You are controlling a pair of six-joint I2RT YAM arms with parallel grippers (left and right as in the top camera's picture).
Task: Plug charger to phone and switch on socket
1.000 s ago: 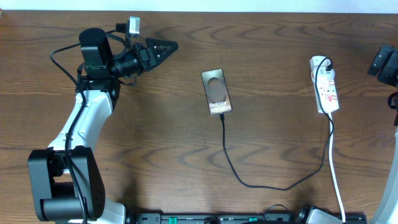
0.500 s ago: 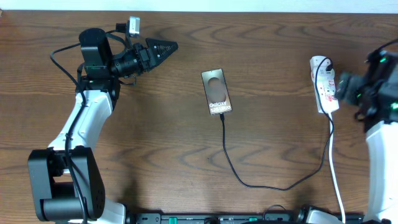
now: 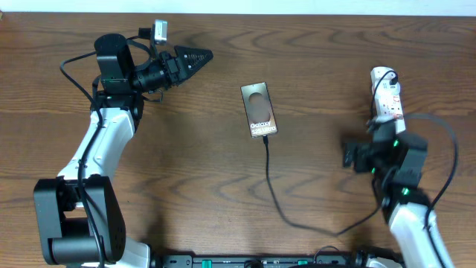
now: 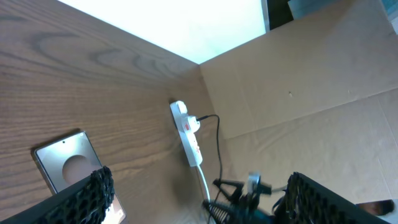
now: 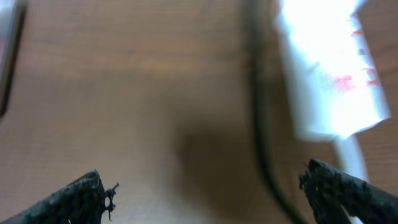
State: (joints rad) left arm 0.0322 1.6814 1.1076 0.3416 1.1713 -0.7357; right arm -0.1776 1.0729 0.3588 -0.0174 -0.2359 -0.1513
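Observation:
The bronze-grey phone (image 3: pixel 259 110) lies flat at mid-table. It also shows in the left wrist view (image 4: pixel 65 163). The thin black charger cable (image 3: pixel 277 201) runs from the phone's near edge and curves toward the front right. Its tip touches the phone. The white socket strip (image 3: pixel 386 91) lies at the right, its near end hidden under my right arm. It is blurred in the right wrist view (image 5: pixel 329 74). My right gripper (image 3: pixel 351 154) (image 5: pixel 211 199) is open and empty, just near-left of the socket. My left gripper (image 3: pixel 195 56) (image 4: pixel 199 199) is open and empty, far left of the phone.
A black plug (image 3: pixel 389 75) sits in the socket's far end. A black cable (image 5: pixel 258 124) runs beside the socket. The table's front edge carries a black rail (image 3: pixel 260 261). Brown cardboard (image 4: pixel 311 93) stands beyond the table's right side.
My right arm has swung in from the right edge to just in front of the socket and now covers its near end. The left arm and phone have not moved, but the charger cable has shifted.

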